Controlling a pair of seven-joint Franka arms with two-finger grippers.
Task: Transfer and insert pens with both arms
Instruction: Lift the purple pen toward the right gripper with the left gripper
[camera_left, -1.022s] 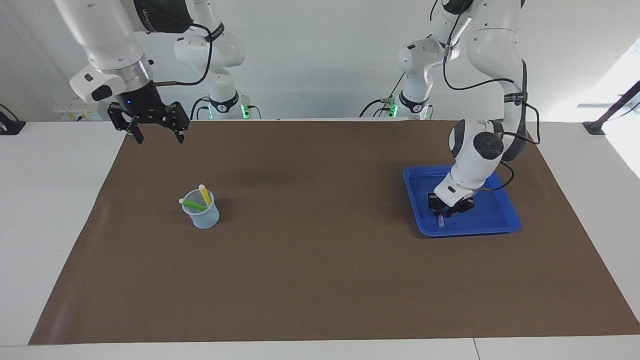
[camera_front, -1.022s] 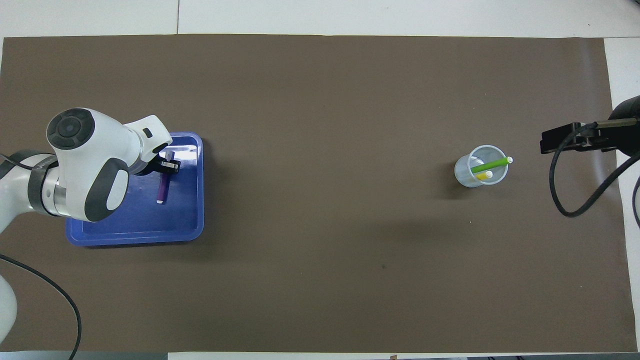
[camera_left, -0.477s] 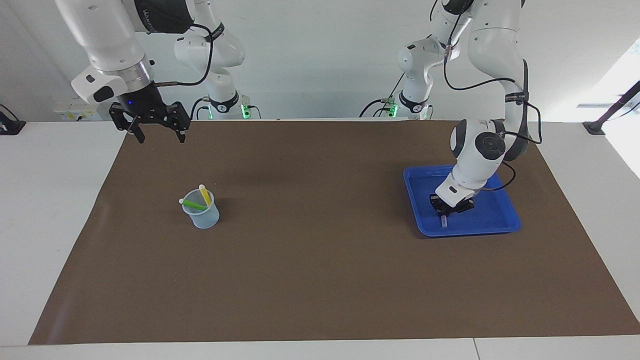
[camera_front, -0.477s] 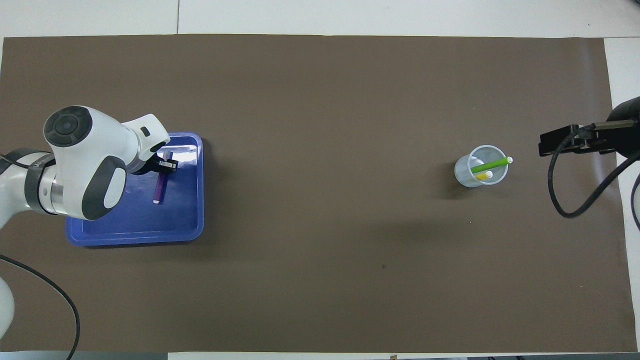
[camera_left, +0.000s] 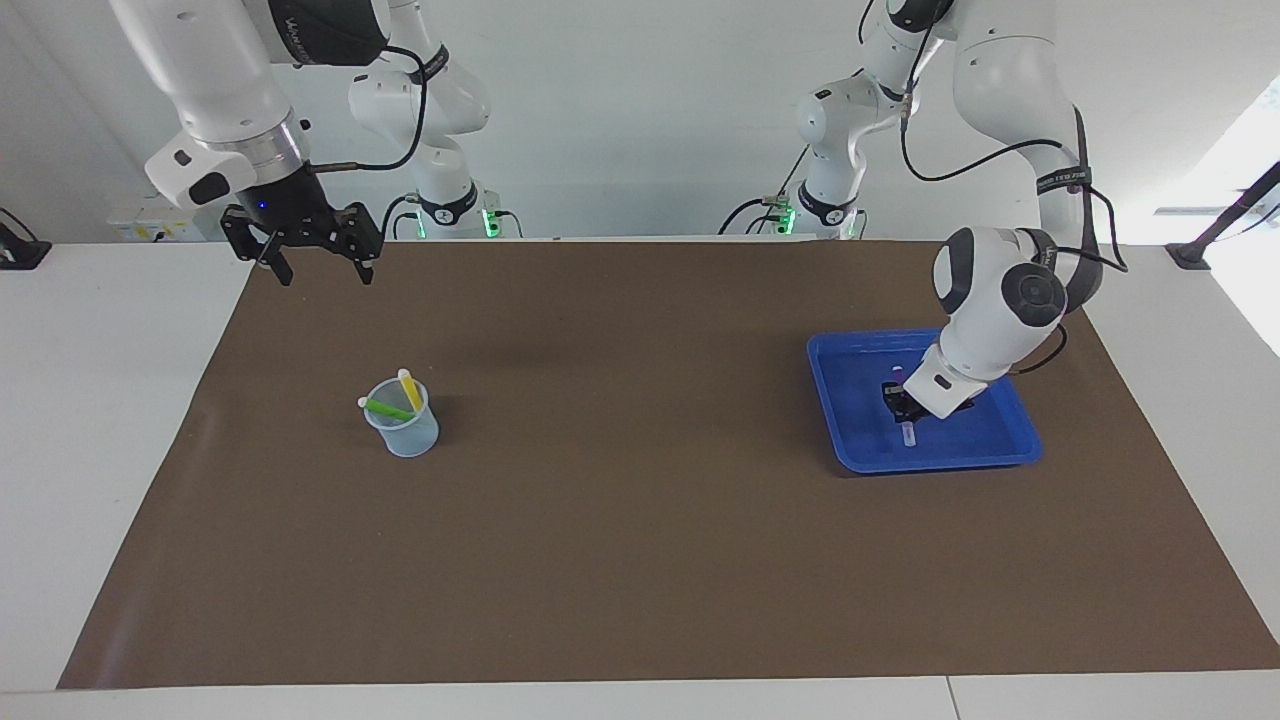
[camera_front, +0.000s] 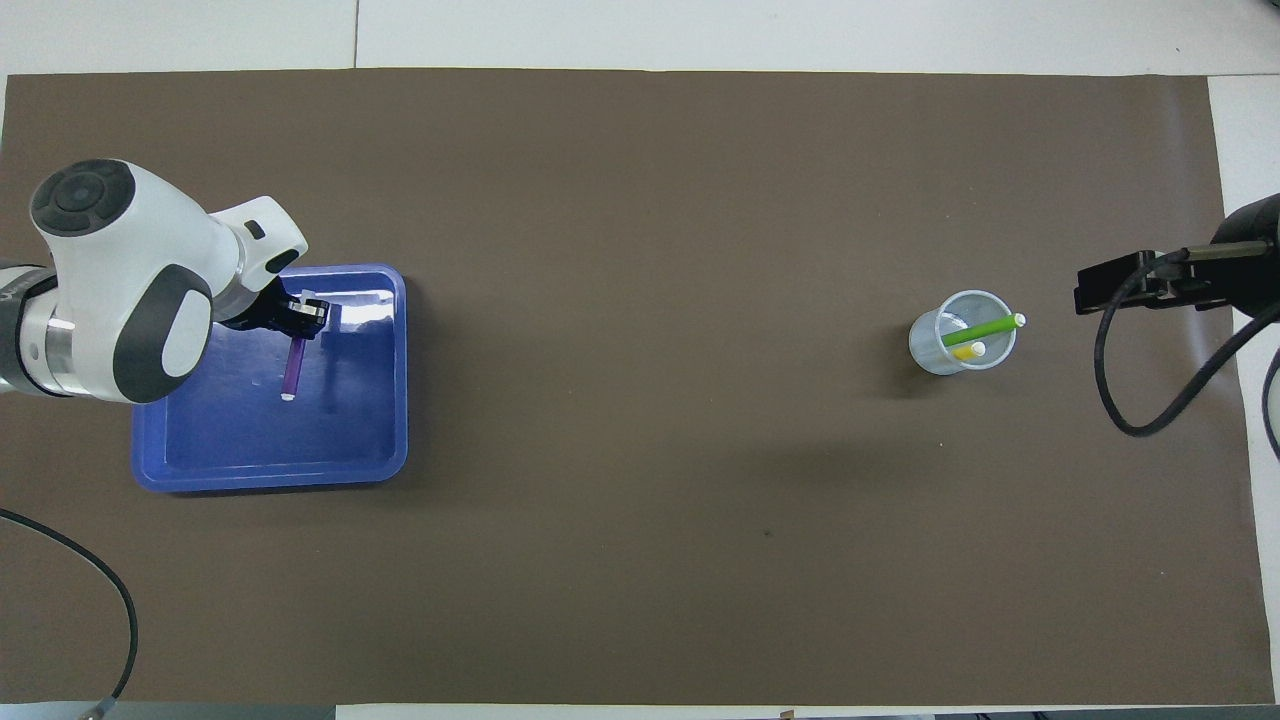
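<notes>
My left gripper (camera_left: 906, 402) (camera_front: 303, 314) is just above the blue tray (camera_left: 826, 398) (camera_front: 396, 420), shut on the upper end of the purple pen (camera_left: 907, 428) (camera_front: 294, 366). The pen slants down from the fingers, its pale end low over the tray floor. A clear cup (camera_left: 404, 425) (camera_front: 938, 345) stands toward the right arm's end of the mat and holds the green pen (camera_left: 386, 408) (camera_front: 984, 330) and the yellow pen (camera_left: 410, 387) (camera_front: 967, 351). My right gripper (camera_left: 320, 268) (camera_front: 1112, 283) hangs open and empty, high over that end of the mat, and waits.
A brown mat (camera_left: 640, 520) (camera_front: 640, 180) covers most of the white table. Two smaller white arms with green lights (camera_left: 450, 205) stand at the robots' edge of the table. A black cable (camera_front: 1150, 400) loops under the right arm.
My left gripper, shut on the purple pen, has risen and shifted toward the left arm's end of the tray, carrying the pen along. The right arm has barely moved.
</notes>
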